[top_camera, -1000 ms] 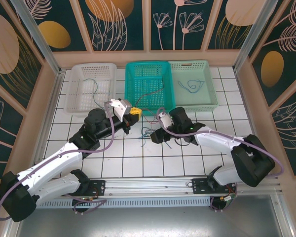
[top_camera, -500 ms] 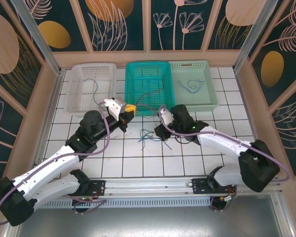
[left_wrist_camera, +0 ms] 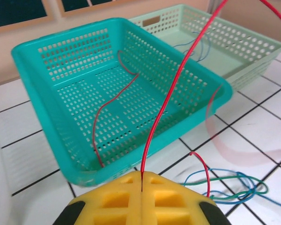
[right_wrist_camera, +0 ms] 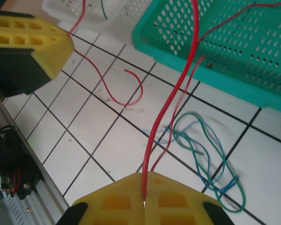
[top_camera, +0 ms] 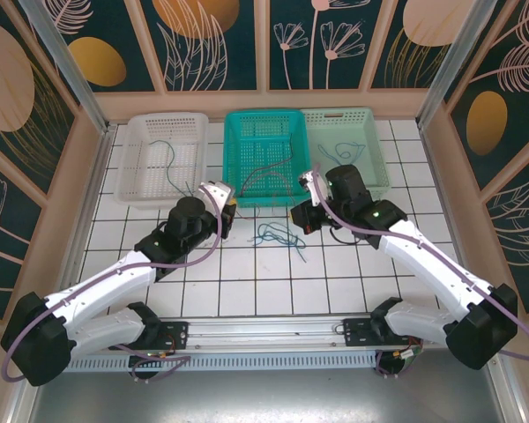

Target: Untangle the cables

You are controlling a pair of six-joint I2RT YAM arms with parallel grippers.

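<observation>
Skinny red cable (left_wrist_camera: pixel 170 86) pinched in both tools
Left tool (left_wrist_camera: pixel 142 185) and right tool (right_wrist_camera: pixel 145 199) have their yellow gridded pads squeezed onto it; limp blue and green cables (right_wrist_camera: pixel 222 185) lie looped on the white tiled surface (right_wrist_camera: pixel 107 140) by the perforated teal basket (left_wrist_camera: pixel 51 56).

The floor of the enclosure is a table (top_camera: pixel 247 291) of white square tiles with dark grout lines, evenly and softly lit so that shadows on it stay faint. A back wall (top_camera: pixel 212 44), a left wall (top_camera: pixel 26 115) and a right wall (top_camera: pixel 502 132) close it in, each made of dark teal panels printed with pale line-drawn flowers, feathery leaves and orange and peach ovals, set in light wooden frames. Slanting aluminium posts (top_camera: pixel 66 62) rise at the back corners, an aluminium rail (top_camera: pixel 273 328) runs along the near edge, and a grey metal sheet (top_camera: pixel 273 397) lies below it.
</observation>
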